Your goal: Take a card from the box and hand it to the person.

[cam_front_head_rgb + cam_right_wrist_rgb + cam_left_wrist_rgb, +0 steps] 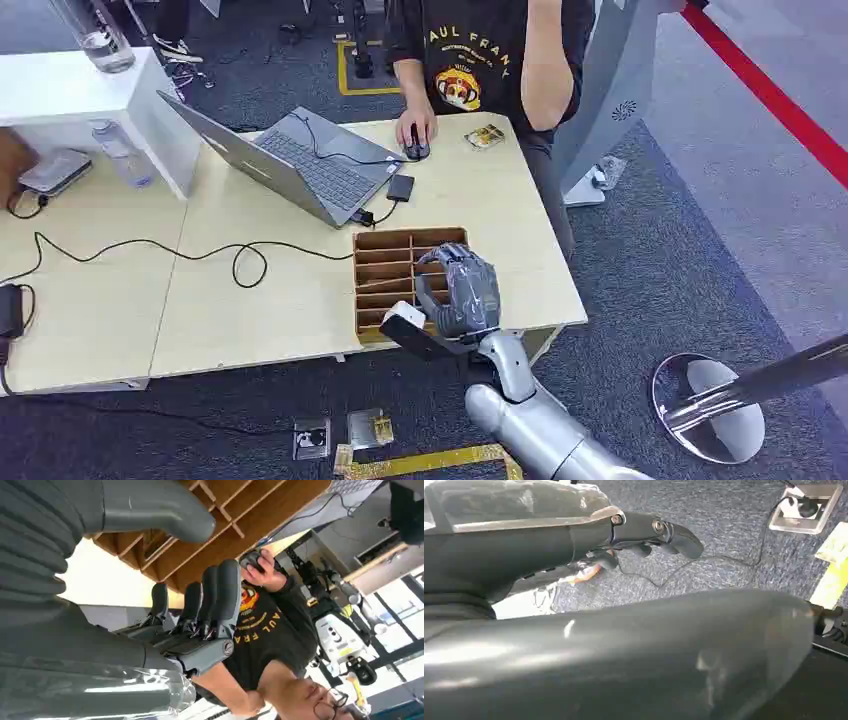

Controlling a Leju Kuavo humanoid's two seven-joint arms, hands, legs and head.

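A wooden box (385, 270) with several slot compartments lies at the front right of the light table (250, 300). My right hand (462, 285) hovers over the box's right-hand compartments and hides them. Its fingers (210, 600) are spread, the thumb is held away, and nothing lies between them. The compartments (240, 520) that show are bare wood. A person in a dark printed T-shirt (480, 50) stands at the far side with one hand on a mouse (415, 140). My left hand (639, 530) hangs over the carpet and holds nothing.
An open laptop (300, 165) with a black adapter (400, 187) and trailing cables (200, 250) lies left of the box. A small shiny packet (484, 137) sits near the person. A bottle (122, 152) and a white shelf (70, 90) stand at the far left, and a chrome post base (705, 405) on the floor at right.
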